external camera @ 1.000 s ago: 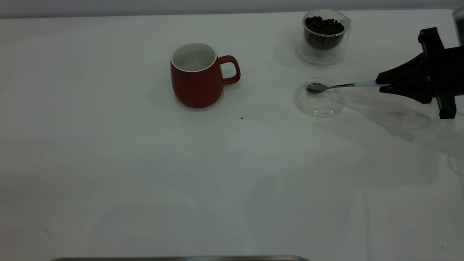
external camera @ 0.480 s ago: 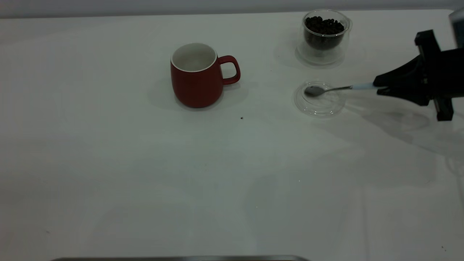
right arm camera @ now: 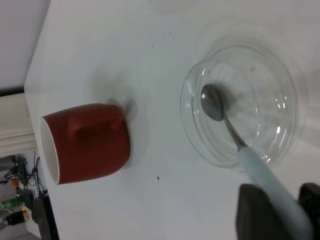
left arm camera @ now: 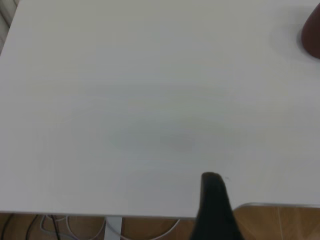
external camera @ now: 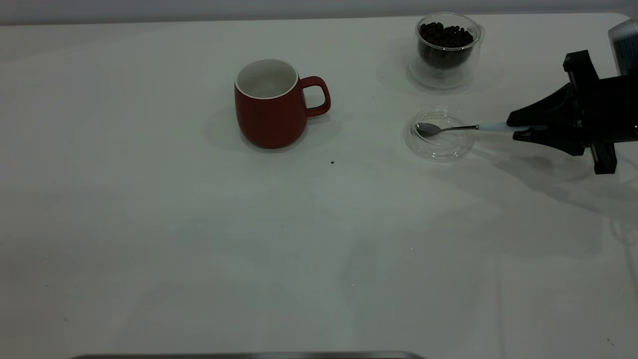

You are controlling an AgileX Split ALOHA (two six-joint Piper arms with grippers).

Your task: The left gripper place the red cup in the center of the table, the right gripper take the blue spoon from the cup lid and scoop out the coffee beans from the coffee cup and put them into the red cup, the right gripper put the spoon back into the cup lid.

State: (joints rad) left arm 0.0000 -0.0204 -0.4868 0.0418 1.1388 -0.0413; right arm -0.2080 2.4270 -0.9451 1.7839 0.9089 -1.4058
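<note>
The red cup (external camera: pixel 271 107) stands upright near the middle of the white table (external camera: pixel 199 239), handle toward the right; the right wrist view shows the red cup (right arm camera: pixel 85 142) too. At the back right is the coffee cup (external camera: pixel 447 50) with coffee beans (external camera: pixel 445 36) in it. In front of it lies the cup lid (external camera: pixel 443 148). The blue spoon (external camera: pixel 451 128) has its metal bowl resting in the lid (right arm camera: pixel 270 80). My right gripper (external camera: pixel 521 125) is opening around the spoon's pale handle (right arm camera: pixel 260 172). My left gripper (left arm camera: pixel 214 200) hangs at the table's edge, far from everything.
A tiny dark speck (external camera: pixel 332 162) lies on the table in front of the red cup. A grey metal strip (external camera: pixel 249 355) runs along the near edge. A grey device (external camera: pixel 625 45) sits at the far right above the right arm.
My right gripper has shifted slightly left and down with the spoon. The spoon's bowl has come down from above the lid to rest inside it.
</note>
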